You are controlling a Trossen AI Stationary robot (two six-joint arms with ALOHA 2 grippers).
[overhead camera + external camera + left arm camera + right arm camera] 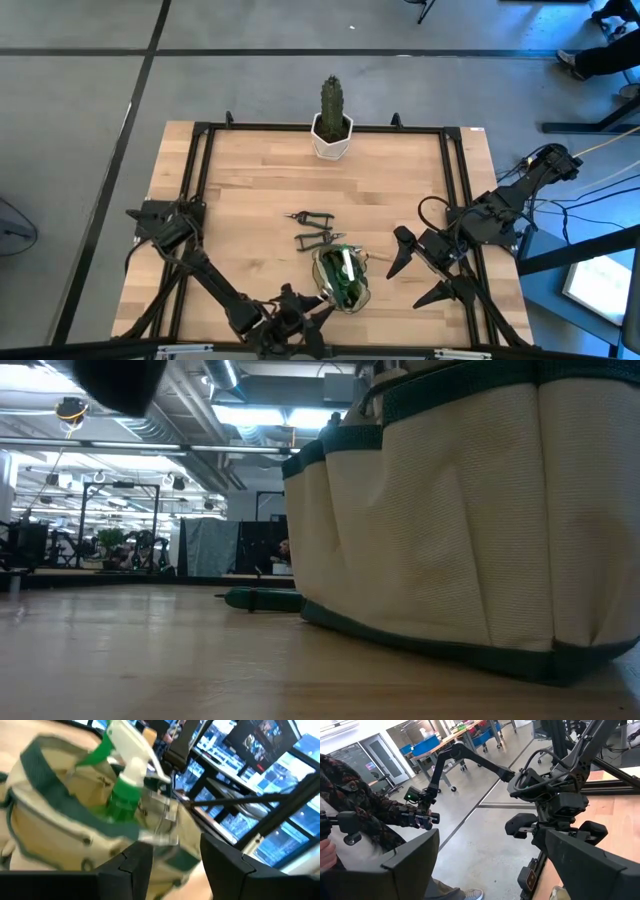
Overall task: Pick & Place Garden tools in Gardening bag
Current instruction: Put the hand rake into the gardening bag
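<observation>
The gardening bag (340,278), tan with green trim, stands on the table near its near edge; it also shows in the low view (470,510). A green sprayer with a white trigger head (125,775) stands inside it. Two small dark tools (310,215) (318,238) lie on the wood just beyond the bag; the handle of one shows in the low view (262,600). My left gripper (175,865) is open and empty just near of the bag, at the table's near edge (318,312). My right gripper (420,272) is wide open and empty to the right of the bag.
A green cactus in a white pot (333,125) stands at the table's far edge. A black frame (200,180) runs around the tabletop. A person holding hand controllers (350,825) shows beyond the table in the right wrist view.
</observation>
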